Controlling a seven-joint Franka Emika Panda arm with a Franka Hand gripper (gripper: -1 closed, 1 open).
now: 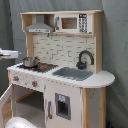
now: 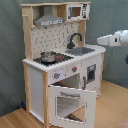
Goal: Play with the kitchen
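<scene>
In the second exterior view the pincer (image 2: pixel 101 40) is seen off the sink (image 2: pixel 82 50) end of the kitchen (image 2: pixel 60 65), whose counter runs away toward the second exterior view's left; its opening cannot be told, nothing visibly held.

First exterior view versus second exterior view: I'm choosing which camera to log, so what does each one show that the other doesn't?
Only the first exterior view shows the rounded counter end head-on.

Only the second exterior view shows the oven door fully, hanging open, plus the wooden floor and the kitchen's plain side panel.

Both exterior views show the kitchen, its range hood, microwave, faucet, sink and small pot, with the arm entering at the frame's edge.
</scene>
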